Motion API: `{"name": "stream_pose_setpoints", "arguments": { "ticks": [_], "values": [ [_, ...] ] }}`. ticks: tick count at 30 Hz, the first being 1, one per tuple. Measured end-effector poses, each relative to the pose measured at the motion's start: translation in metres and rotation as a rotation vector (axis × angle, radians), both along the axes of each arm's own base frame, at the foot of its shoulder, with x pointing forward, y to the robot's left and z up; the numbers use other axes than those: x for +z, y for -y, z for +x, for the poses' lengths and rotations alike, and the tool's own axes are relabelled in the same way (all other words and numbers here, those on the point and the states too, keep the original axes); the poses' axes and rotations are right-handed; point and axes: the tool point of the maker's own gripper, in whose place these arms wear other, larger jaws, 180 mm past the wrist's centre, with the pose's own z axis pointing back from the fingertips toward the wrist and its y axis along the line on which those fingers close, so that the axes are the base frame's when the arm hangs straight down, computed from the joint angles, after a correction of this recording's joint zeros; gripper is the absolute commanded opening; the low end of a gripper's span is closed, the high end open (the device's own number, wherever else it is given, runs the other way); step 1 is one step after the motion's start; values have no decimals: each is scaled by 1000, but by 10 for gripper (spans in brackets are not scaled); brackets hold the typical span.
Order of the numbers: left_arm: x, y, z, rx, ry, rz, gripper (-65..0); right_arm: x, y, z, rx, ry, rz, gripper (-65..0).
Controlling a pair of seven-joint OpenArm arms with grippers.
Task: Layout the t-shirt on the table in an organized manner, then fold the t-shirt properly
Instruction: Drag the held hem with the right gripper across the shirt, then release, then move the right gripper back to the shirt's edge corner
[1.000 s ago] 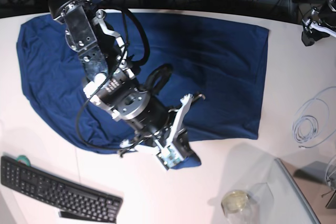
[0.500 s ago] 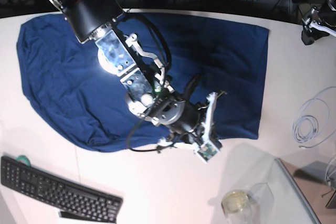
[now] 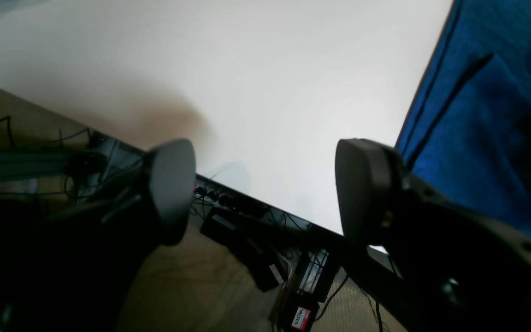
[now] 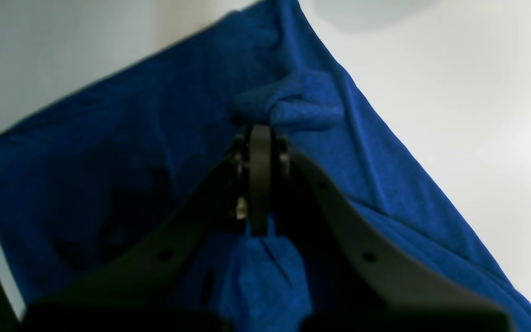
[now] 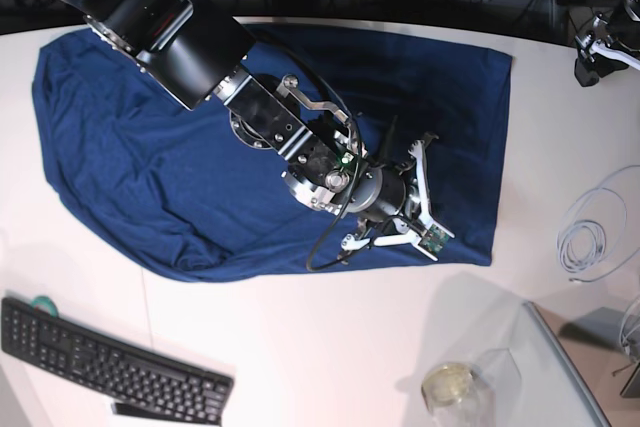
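Navy t-shirt (image 5: 130,157) lies rumpled on the worktop (image 5: 300,347), unfolded; right pincer (image 4: 258,138) pinches a bunch of it, left pincer (image 3: 265,189) spread, empty.

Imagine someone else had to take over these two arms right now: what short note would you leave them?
Right gripper: shut on a bunched fold of the large navy-blue knit t-shirt, near its front edge.
Left gripper: open, empty, at the far edge of the wide white table, beside the shirt.
Done: shirt spread mostly flat.
Left: smooth out the rumpled front edge, then all the folding.
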Motion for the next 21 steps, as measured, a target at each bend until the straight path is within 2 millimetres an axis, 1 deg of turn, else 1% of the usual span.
{"name": "stream_pose_setpoints", "arguments": {
  "ticks": [2, 3, 4, 8, 9, 10, 12, 13, 14, 15, 16, 17, 18, 19, 21],
  "values": [
    [0, 0, 0, 0, 1, 0, -199, 2, -1, 1, 1, 4, 5, -597],
    [0, 0, 1, 1, 2, -1, -199, 3, -2, 1, 1, 5, 6, -557],
    [0, 1, 1, 2, 4, -3, -199, 4, -2, 1, 2, 8, 7, -503],
    [-3, 4, 1, 5, 5, -11, -199, 10, -3, 5, 6, 24, 12, -203],
    [-3, 4, 0, 5, 4, -11, -199, 13, -4, 5, 7, 29, 16, -159],
    [-2, 4, 0, 5, 4, -11, -199, 19, -5, 5, 10, 41, 26, -134],
    [-2, 3, 0, 4, 4, -10, -199, 41, -10, 8, 11, 80, 69, -137],
    [-2, 4, 1, 4, 5, -10, -199, 54, -6, 13, -6, 102, 104, -143],
    [-2, 4, 1, 4, 6, -11, -199, 68, 5, 23, -38, 116, 148, -143],
    [-2, 4, 1, 5, 6, -10, -199, 79, 23, 36, -101, 129, 194, -143],
    [-2, 3, 1, 4, 5, -8, -199, 84, 50, 54, -185, 145, 206, -143],
    [-1, 3, 2, 5, 8, -7, -199, 83, 81, 70, -284, 136, 213, -143],
    [-1, 3, 2, 5, 8, -6, -199, 79, 122, 88, -408, 130, 208, -143],
    [-1, 3, 2, 4, 9, -7, -199, 71, 163, 100, -538, 100, 204, -143],
    [-2, 4, 2, 4, 8, -11, -199, 50, 237, 110, -740, 12, 173, -143]
  ]
}}
